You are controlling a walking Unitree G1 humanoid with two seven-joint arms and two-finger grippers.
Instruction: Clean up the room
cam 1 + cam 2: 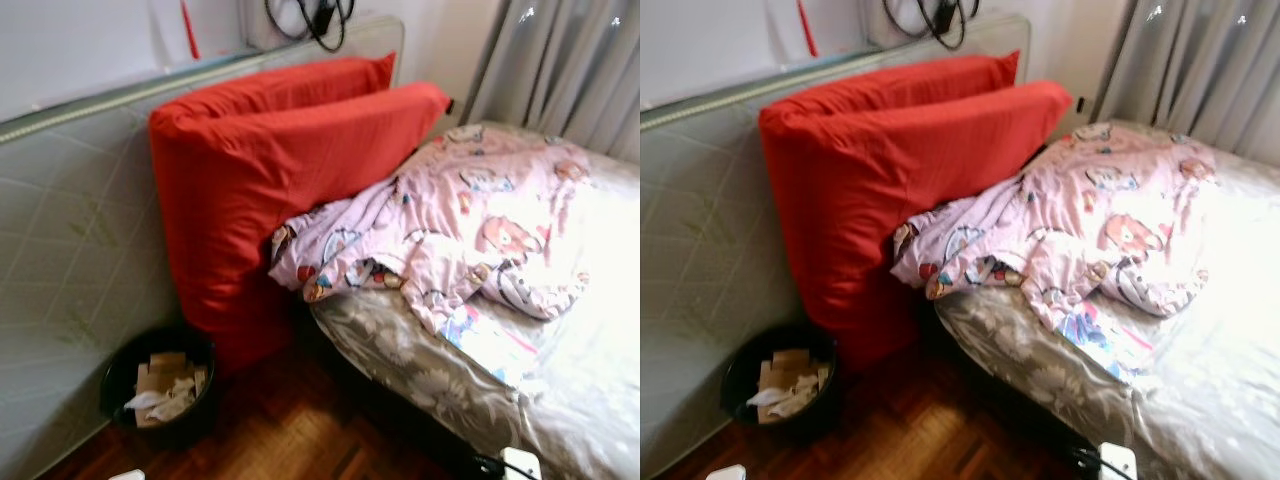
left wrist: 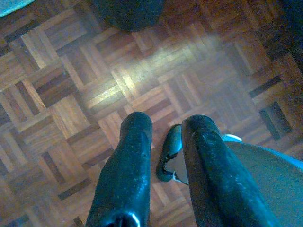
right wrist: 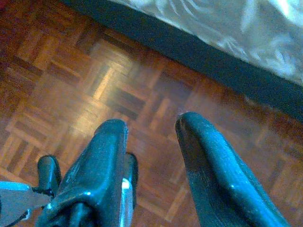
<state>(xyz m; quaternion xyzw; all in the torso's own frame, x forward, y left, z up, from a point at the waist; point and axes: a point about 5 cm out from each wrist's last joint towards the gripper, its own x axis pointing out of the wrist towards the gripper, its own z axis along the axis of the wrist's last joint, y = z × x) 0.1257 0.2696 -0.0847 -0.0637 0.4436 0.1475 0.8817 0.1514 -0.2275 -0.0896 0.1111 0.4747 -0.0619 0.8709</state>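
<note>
Bedroom waiting to be tidied, both arms hanging idle over the floor.

From the left: a black bin (image 1: pixel 160 390) of paper scraps sits near the upright mattress (image 1: pixel 70 270), then a folded red mattress (image 1: pixel 270 170), then a pink blanket (image 1: pixel 450 230) lying crumpled on the bed (image 1: pixel 590 380). The blanket looks soft, light and floppy; I'd pinch a bunched fold at its near edge. The left gripper (image 2: pixel 165 142) and right gripper (image 3: pixel 149 142) point down at the parquet floor (image 2: pixel 71 104), fingers apart, holding nothing.
</note>
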